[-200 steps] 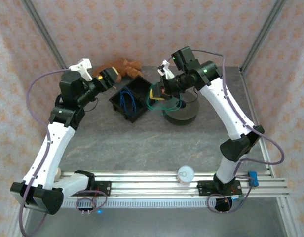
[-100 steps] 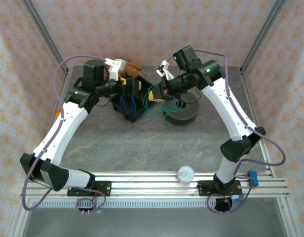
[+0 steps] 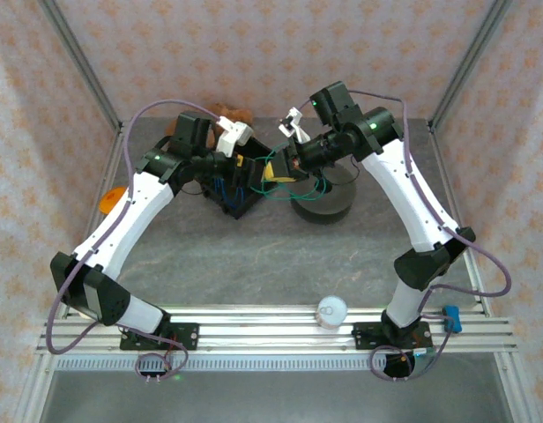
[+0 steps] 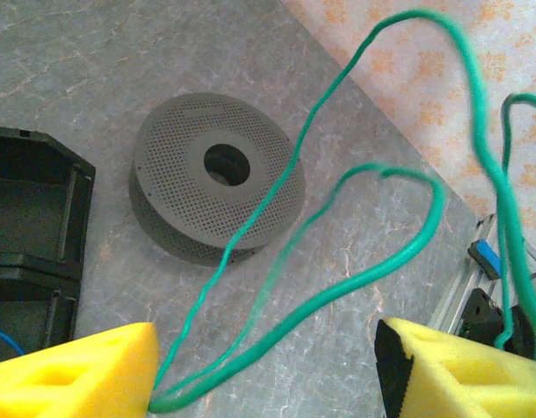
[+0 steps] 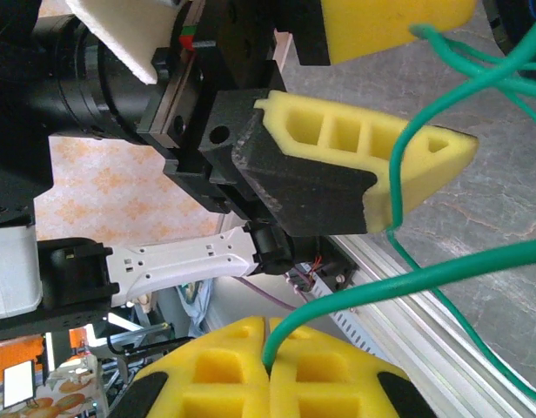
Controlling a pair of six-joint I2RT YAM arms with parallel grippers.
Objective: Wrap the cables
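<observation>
Right gripper (image 5: 268,335): pads pressed together, pinching green cable (image 4: 435,213), held aloft between black box (image 4: 33,200) and grey spool (image 4: 177,187)

Left gripper (image 4: 268,374): jaws spread, facing right gripper at close range; slack green loop hangs across its gap, seems to brush one pad, not pinched

We judge left arm nearer free loop; strand runs roughly crosswise to its jaws; spool lies flat on table beneath

Blue cable (image 3: 223,183) lies in box
</observation>
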